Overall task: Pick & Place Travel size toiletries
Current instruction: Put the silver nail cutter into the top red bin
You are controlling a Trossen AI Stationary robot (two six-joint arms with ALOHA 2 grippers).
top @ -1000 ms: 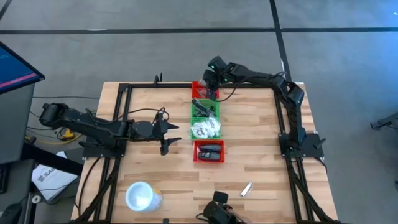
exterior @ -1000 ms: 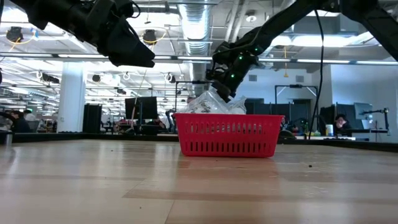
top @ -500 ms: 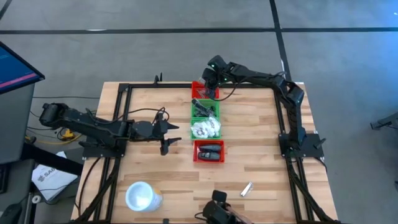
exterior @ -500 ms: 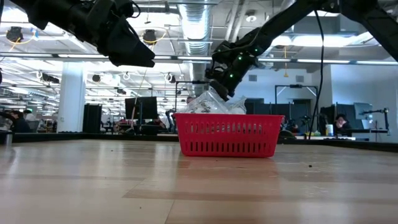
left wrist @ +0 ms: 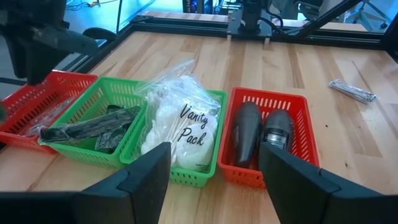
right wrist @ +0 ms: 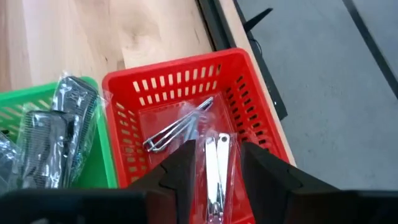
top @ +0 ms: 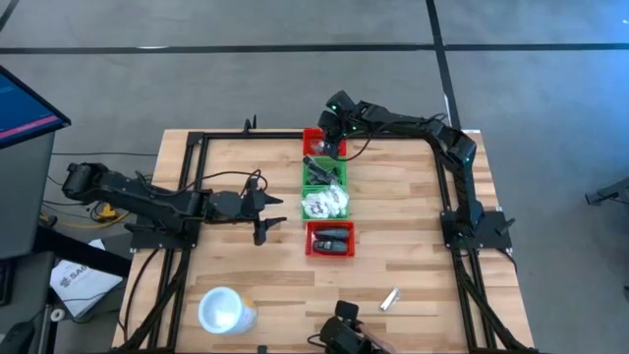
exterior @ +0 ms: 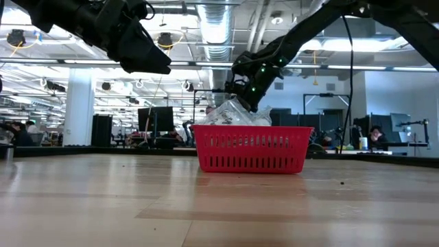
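Taking the row of 4 bins as the landmark, the sorting looks mostly done, with 1 stray and 1 piece in hand.

Nearest, well clear of the row toward the near edge, a clipper (top: 390,298) in its clear wrap lies alone on the bare table (top: 246,197); it appears to be the last item left to fetch. The white cup (top: 221,309) stands near it, off to the left.

The near red bin (top: 330,240) holds 2 black oblong pieces side by side. Next, a green bin (top: 325,204) holds the white Vanity Pack (left wrist: 186,134). Beside this part of the row, on its left, the left gripper (top: 270,213) waits above the table, its fingers spread wide and empty.

The next green bin (top: 321,171) holds wrapped black combs (right wrist: 59,134).

Farthest, the far red bin (right wrist: 180,81) already holds wrapped silver clippers. The right gripper (right wrist: 211,163) hangs just over it, fingers narrow around another wrapped clipper (right wrist: 214,171). I judge this to be the placing step: release here, then the stray remains.
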